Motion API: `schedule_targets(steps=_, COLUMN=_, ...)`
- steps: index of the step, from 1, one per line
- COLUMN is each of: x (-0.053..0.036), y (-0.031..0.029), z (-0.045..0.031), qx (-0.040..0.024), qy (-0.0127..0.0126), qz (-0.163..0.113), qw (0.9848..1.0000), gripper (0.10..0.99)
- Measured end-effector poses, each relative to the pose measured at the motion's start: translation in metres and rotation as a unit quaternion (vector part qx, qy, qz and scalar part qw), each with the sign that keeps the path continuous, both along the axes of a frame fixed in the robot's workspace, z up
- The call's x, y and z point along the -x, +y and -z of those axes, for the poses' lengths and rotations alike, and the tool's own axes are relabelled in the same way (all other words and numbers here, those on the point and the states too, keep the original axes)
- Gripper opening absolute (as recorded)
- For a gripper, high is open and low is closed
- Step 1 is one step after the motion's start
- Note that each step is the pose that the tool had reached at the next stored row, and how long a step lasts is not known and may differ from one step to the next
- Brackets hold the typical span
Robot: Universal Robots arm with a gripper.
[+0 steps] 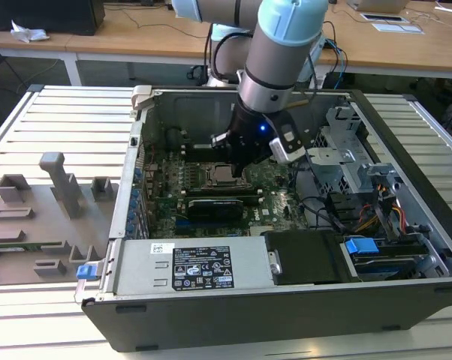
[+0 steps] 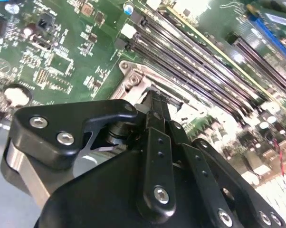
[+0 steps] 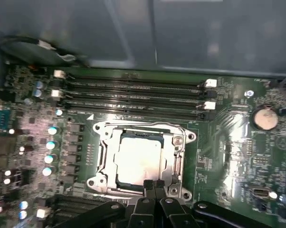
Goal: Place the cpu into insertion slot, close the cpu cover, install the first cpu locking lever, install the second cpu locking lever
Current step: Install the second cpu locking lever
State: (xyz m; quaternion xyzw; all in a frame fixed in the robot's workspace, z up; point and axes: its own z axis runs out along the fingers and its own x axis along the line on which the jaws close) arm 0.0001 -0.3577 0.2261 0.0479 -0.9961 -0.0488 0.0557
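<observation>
Exterior view first: the arm reaches down into the open computer case (image 1: 301, 300), and the gripper (image 1: 237, 174) hangs low at centre frame, right over the insertion slot (image 1: 224, 176) on the green motherboard (image 1: 275, 187). A long black card (image 1: 220, 206) lies just below the socket in the frame.

Second wrist view: the gripper (image 2: 155, 102) dominates the lower half, its black fingers (image 2: 157, 123) drawn together to a narrow tip, nothing visibly between them. That tip sits at the edge of the silvery socket frame (image 2: 131, 80), touching or just above; I cannot tell which. Memory slots (image 2: 200, 61) run diagonally across the upper right.

First wrist view: here's the picture! The cpu (image 3: 138, 161) lies flat in the insertion slot (image 3: 143, 159), centre frame, with the cpu cover (image 3: 107, 156) down around it as a metal rim. The gripper (image 3: 152, 186) pokes in from bottom centre, fingertips pinched together against the socket's lower edge.

My read: chip placed, cover closed, so we're on a locking lever, and that calls for a steady, precise push along the frame's edge
</observation>
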Motion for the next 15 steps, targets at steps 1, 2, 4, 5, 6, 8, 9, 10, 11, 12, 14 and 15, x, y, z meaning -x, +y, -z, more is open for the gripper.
schedule_targets(steps=1, x=0.0, y=0.0, z=-0.0087, qx=0.0, qy=0.0, qz=0.0, qw=1.0, gripper=0.106)
schedule_targets(steps=2, x=0.0, y=0.0, z=-0.0148, qx=0.0, qy=0.0, qz=0.0, qw=1.0, gripper=0.106)
schedule_targets(steps=4, x=0.0, y=0.0, z=-0.0227, qx=0.0, qy=0.0, qz=0.0, qw=1.0, gripper=0.106)
schedule_targets(steps=5, x=0.0, y=0.0, z=-0.0262, qx=0.0, qy=0.0, qz=0.0, qw=1.0, gripper=0.106)
schedule_targets(steps=6, x=0.0, y=0.0, z=-0.0278, qx=0.0, qy=0.0, qz=0.0, qw=1.0, gripper=0.106)
schedule_targets(steps=8, x=0.0, y=0.0, z=-0.0305, qx=0.0, qy=0.0, qz=0.0, qw=1.0, gripper=0.106)
schedule_targets(steps=9, x=0.0, y=0.0001, z=-0.0307, qx=-0.0001, qy=0.0, qz=0.0, qw=1.0, gripper=0.106)
schedule_targets(steps=10, x=0.0, y=0.0001, z=-0.0307, qx=-0.0001, qy=0.0, qz=0.0, qw=1.0, gripper=0.106)
schedule_targets(steps=11, x=0.0, y=0.0, z=-0.0309, qx=0.0, qy=0.0, qz=0.0, qw=1.0, gripper=0.106)
schedule_targets(steps=12, x=0.0, y=0.0, z=-0.0309, qx=0.0, qy=0.0, qz=0.0, qw=1.0, gripper=0.106)
schedule_targets(steps=14, x=0.0, y=0.0, z=-0.031, qx=0.0, qy=0.0, qz=0.0, qw=1.0, gripper=0.106)
schedule_targets(steps=15, x=0.0, y=0.0, z=-0.031, qx=0.0, qy=0.0, qz=0.0, qw=1.0, gripper=0.106)
